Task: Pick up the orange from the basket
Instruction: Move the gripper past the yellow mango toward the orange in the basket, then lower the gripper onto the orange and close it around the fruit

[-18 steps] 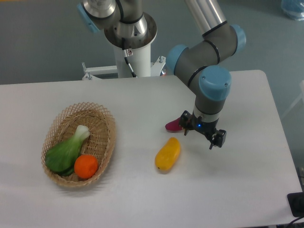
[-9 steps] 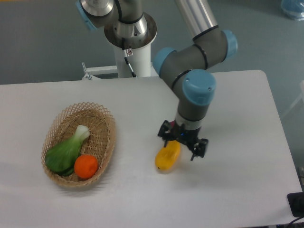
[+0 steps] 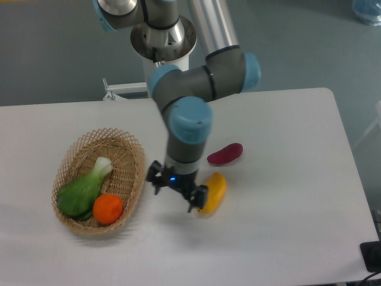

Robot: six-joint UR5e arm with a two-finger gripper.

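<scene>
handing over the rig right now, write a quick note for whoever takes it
Gripper: open, empty, hanging between the basket and the yellow fruit.
Orange: in the basket's near end, touching the green vegetable.
Red-purple item: on the table, not part of the job.
Done: nothing picked.
Left: move over the orange, descend, grasp, lift it out.

Arm bent at the elbow, wrist pointing down — tool (image 3: 176,192) empty, fingers spread apart.
</scene>
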